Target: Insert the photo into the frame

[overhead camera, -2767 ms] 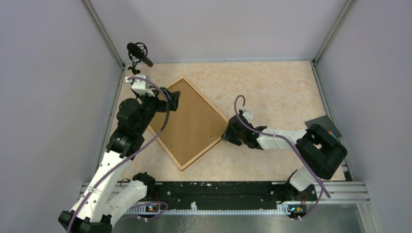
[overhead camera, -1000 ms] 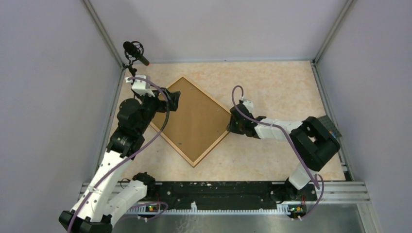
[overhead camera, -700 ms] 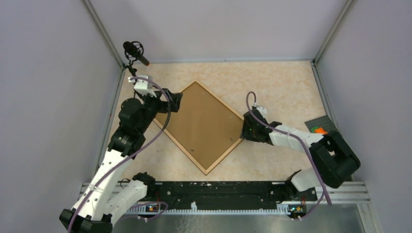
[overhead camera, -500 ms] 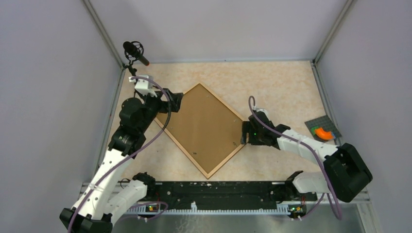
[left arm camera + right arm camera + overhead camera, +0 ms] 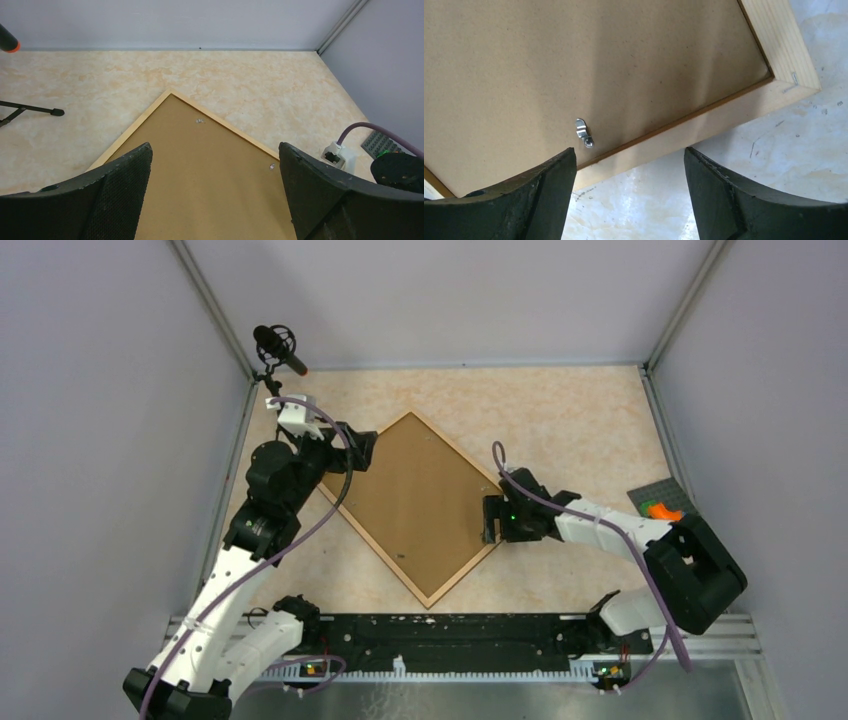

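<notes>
The frame [image 5: 783, 50] lies back-up and flat on the worktop [image 5: 560, 410], turned so it reads as a diamond, one corner toward the far wall and one toward the arm bases. Seated in the frame's recess is a plain brown backing board [image 5: 415, 502] that fills it edge to edge. Whether the photo is under that board can't be told; no print shows in any view. The frame is light natural wood with narrow flat moulding and visible grain, and has a mitred corner with a small metal staple [image 5: 794, 78] across the joint. A small silver turn tab [image 5: 583, 131] sits on the board just inside the frame's right-hand edge, and two more tabs [image 5: 200, 120] lie along its far-right edge. Left jaws hang over the frame's left corner, spread wide, holding nothing. Right jaws are at the frame's right corner, also spread wide, straddling the moulding with nothing gripped; contact with the wood can't be told. A black microphone on a small stand [image 5: 280, 345] is beyond the frame's far-left side. A grey plate with an orange piece [image 5: 660, 508] lies well right of the frame.
</notes>
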Tool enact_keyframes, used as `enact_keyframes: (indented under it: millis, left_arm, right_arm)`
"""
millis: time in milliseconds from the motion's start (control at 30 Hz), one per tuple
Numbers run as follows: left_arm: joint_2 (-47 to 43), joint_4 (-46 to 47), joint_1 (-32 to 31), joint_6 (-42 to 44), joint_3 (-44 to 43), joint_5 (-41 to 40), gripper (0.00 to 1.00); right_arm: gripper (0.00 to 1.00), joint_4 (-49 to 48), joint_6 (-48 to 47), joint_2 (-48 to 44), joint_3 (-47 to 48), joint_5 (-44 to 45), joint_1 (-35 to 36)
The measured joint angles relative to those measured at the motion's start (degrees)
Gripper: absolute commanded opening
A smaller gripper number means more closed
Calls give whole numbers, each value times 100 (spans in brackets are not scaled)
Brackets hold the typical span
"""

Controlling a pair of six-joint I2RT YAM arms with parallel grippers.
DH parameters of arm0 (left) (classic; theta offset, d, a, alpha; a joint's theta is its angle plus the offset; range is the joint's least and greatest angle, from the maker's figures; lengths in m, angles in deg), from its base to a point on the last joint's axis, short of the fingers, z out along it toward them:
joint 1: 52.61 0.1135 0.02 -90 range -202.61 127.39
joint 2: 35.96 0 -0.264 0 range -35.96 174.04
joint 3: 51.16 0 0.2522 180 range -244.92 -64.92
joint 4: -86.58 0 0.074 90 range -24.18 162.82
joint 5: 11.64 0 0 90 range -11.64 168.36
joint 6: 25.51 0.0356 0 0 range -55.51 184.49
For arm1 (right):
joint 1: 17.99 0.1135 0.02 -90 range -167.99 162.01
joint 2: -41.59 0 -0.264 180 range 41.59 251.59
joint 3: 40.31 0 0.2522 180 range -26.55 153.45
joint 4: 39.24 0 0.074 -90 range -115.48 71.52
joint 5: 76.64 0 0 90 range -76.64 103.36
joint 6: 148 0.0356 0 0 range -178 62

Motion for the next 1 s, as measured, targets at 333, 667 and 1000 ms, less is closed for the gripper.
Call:
enact_keyframes:
  millis: [333,667,1000]
  left_arm:
    - [0,0,2,0,0,15,99]
    - [4,2,0,-7,11,46,99]
    - [1504,-68,13,-144,-170,42,99]
  right_arm:
    - [67,457,155,778,761,667,356]
    - [59,844,177,1060,1169,1005,374]
    - [42,837,-1102,1397,1613,1377,-608]
